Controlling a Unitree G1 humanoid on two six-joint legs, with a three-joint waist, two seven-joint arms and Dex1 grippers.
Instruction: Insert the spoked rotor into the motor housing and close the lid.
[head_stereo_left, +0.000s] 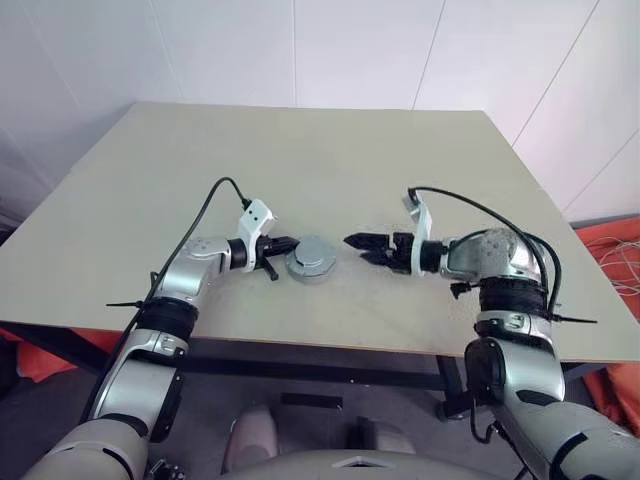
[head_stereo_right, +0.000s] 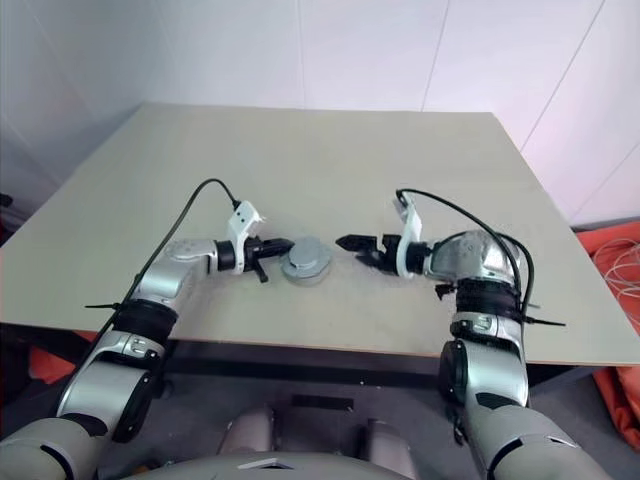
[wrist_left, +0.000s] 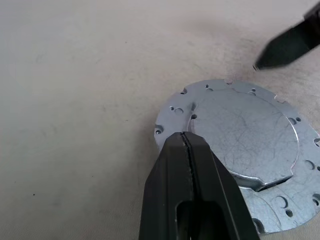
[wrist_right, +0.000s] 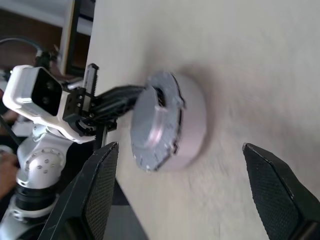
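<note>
The motor housing (head_stereo_left: 311, 262), a short round grey drum, stands on the table between my two grippers. A wide flat silver plate (wrist_left: 245, 130) with small holes round its rim lies on top of it. I cannot tell whether this plate is the spoked rotor or the lid. My left gripper (head_stereo_left: 286, 243) is shut with nothing in it, its tips touching the plate's left rim (wrist_left: 172, 112). My right gripper (head_stereo_left: 357, 247) hangs open and empty a short way to the right of the housing, pointing at it. In the right wrist view its fingers (wrist_right: 97, 195) frame the housing (wrist_right: 192, 125).
The beige table (head_stereo_left: 300, 150) reaches far behind the housing, up to a white wall. Its front edge (head_stereo_left: 330, 345) runs just below my forearms. Orange cloth (head_stereo_left: 610, 240) lies on the floor to the right.
</note>
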